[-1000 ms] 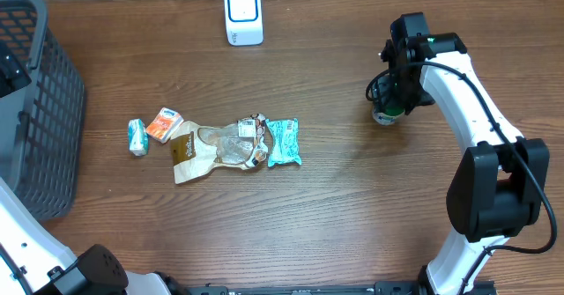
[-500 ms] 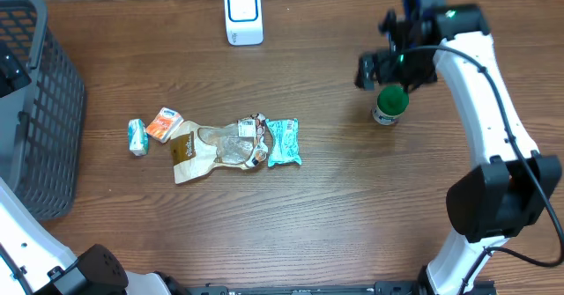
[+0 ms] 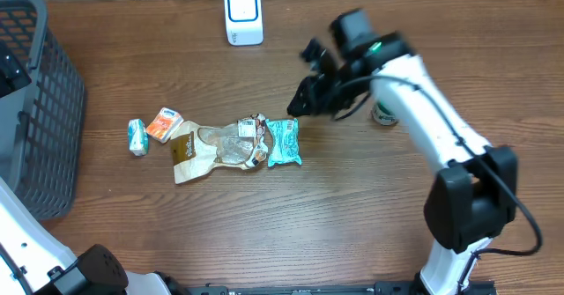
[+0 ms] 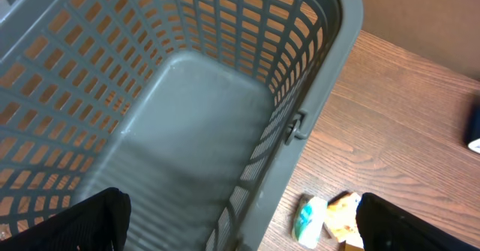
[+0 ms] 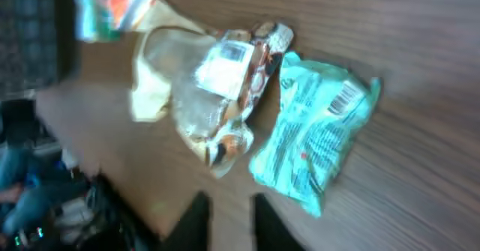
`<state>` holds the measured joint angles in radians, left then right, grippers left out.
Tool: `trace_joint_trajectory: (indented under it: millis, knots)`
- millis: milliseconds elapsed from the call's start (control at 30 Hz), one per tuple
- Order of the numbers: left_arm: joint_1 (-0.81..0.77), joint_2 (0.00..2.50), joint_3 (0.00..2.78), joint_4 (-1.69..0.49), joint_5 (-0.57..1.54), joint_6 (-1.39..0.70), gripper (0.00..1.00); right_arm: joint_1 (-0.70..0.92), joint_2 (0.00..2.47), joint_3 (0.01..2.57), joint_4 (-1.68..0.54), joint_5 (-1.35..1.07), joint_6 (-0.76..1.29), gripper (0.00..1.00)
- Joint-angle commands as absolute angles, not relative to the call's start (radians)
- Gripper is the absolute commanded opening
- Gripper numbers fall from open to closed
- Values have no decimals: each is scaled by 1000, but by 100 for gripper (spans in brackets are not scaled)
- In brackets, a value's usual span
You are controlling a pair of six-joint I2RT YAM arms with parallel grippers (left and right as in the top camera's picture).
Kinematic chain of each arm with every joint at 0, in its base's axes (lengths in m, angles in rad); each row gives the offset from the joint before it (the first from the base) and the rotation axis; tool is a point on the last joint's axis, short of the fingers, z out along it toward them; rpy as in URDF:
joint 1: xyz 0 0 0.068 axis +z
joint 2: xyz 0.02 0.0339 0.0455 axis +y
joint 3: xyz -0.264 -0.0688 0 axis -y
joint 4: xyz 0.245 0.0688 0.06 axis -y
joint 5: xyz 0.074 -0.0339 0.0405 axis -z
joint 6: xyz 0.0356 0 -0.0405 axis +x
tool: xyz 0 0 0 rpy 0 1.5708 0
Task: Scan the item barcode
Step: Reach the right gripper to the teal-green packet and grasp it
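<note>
Several small items lie in a row on the wooden table: a teal packet (image 3: 284,143) with its barcode (image 5: 343,99) facing up, a tan and clear pouch (image 3: 216,147), an orange packet (image 3: 164,123) and a small teal-white packet (image 3: 137,137). The white scanner (image 3: 243,15) stands at the far edge. My right gripper (image 3: 296,108) hovers just beyond the teal packet (image 5: 319,142), its jaws nearly together with nothing between them (image 5: 231,225). My left gripper (image 4: 240,232) stands wide open above the grey basket (image 4: 187,94), holding nothing.
The grey basket (image 3: 35,110) fills the left edge of the table. A small green-lidded bottle (image 3: 383,114) stands behind my right arm, partly hidden by it. The two small packets (image 4: 309,219) lie close to the basket's wall.
My right gripper let go of the green-lidded bottle, rose, then swung left to the teal packet while its jaws closed. The left arm has not moved.
</note>
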<state>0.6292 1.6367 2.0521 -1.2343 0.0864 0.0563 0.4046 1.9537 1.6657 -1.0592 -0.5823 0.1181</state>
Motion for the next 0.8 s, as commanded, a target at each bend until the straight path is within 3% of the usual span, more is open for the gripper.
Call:
trace_joint_trajectory:
  millis: [0,233,667,733,767]
  knots:
    - [630,1638,2049,-1234,94,72,99,490,1948,1524,-913,-424,432,4]
    - [630,1638,2049,-1234,94,72,100,599,1953,1400,-718,-271,607,4]
    - [630,1638,2049,-1234,94,72,100,616,2108,1399,-723,-236,654,4]
    - [630,1638,2049,-1234,94,72,100,616,2108,1402,-723,-236,637,7]
    - [630,1638,2049,-1234,94,72,100,613,2108,1406,-728,-236,610,13]
